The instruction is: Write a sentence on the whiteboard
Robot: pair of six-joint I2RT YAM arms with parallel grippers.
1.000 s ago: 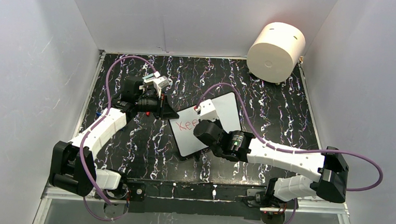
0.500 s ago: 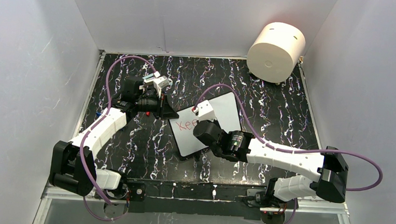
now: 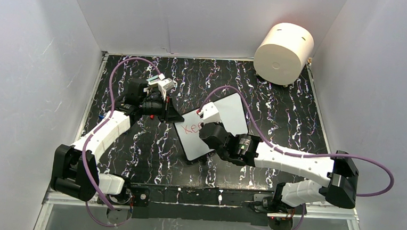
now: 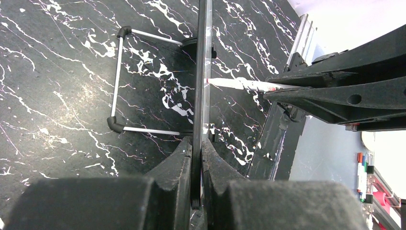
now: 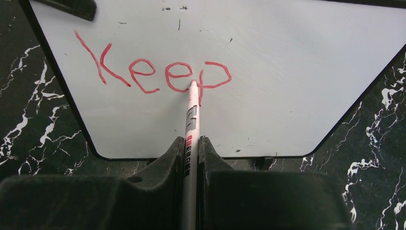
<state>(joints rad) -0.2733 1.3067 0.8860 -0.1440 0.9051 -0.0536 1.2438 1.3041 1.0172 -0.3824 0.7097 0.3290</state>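
One red handwritten word, "Keep" [image 5: 153, 74], runs across the upper left of the flat white black-rimmed whiteboard [image 5: 297, 62] in the right wrist view. The right gripper [image 5: 190, 143] is clamped on a white red-tipped marker pen [image 5: 191, 115], whose tip touches the "p". The left gripper [image 4: 197, 143] pinches the whiteboard's edge. In the top view the board sits mid-frame on the black marbled table [image 3: 292, 110].

So your right gripper [image 5: 191, 160] is clamped tight on a white marker [image 5: 192, 115], with the tip pressed onto the whiteboard [image 5: 297, 105] right where the second e meets the p. The red writing [image 5: 153, 73] reads "Keep". You can see black marbled table [image 5: 28, 124] around the board's rim, and some dark bit overlaps its top-left corner.
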